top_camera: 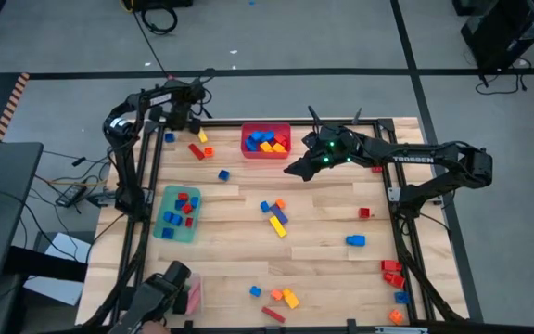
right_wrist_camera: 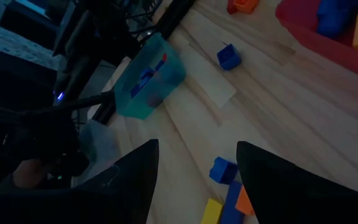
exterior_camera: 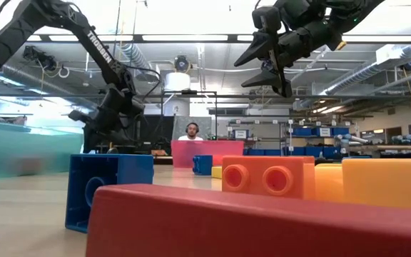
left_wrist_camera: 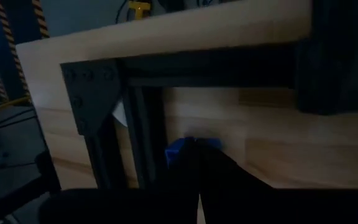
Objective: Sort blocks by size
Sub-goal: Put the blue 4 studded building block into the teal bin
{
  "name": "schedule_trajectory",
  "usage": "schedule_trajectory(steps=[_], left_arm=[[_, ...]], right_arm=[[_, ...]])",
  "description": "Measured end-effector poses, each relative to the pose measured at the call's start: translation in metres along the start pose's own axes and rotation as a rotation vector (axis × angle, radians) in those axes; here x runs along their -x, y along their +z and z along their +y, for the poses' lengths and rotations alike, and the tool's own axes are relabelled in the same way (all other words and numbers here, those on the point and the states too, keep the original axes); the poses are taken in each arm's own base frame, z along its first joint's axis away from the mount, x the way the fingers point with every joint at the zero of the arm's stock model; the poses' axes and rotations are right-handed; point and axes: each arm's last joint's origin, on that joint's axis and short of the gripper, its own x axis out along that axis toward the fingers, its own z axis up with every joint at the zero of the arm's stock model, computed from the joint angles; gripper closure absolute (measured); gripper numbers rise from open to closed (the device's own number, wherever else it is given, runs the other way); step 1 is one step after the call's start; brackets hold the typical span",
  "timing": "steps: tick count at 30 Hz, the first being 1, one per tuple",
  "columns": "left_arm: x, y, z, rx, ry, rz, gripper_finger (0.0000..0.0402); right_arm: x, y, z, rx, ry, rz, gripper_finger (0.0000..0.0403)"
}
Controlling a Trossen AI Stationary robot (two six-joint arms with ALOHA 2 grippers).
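Many small blocks lie scattered on the wooden table. A small blue block (top_camera: 169, 137) rests in the far left corner beside the dark frame rail. My left gripper (left_wrist_camera: 194, 149) is shut and slants down, its tips right at that blue block (left_wrist_camera: 178, 149). My right gripper (top_camera: 290, 170) hangs open above the table, near the red bin (top_camera: 265, 153), with nothing between its fingers (right_wrist_camera: 135, 180). Below it lie a blue block (right_wrist_camera: 222, 169) and a yellow, blue and orange cluster (top_camera: 274, 215). My left gripper's shut fingertips stand against the near side of the small blue block (left_wrist_camera: 174, 153), slanting down from above. The fingers themselves cover the meeting place, so I cannot tell whether they touch it. The block sits flat on the table.
The red bin holds blue, yellow and orange blocks. A green bin (top_camera: 178, 227) at the left holds red and blue ones. Loose blocks lie at the far left (top_camera: 196, 151), right (top_camera: 355, 240), near right corner (top_camera: 392, 272) and near edge (top_camera: 284, 299). A person sits beyond the table (exterior_camera: 189, 133).
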Motion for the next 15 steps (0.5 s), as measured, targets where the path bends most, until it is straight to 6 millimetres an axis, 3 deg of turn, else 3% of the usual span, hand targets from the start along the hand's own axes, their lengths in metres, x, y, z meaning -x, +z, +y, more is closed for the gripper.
schedule_trajectory(steps=[10,15], left_arm=[[-0.005,-0.005,-0.003,-0.085,-0.016,0.044,0.0401],[-0.029,-0.008,-0.002,-0.116,-0.103,0.219,0.0401]], right_arm=[[0.000,0.000,0.000,0.000,0.001,0.002,0.0172],[0.000,0.000,0.000,0.007,0.001,0.002,0.0172]])
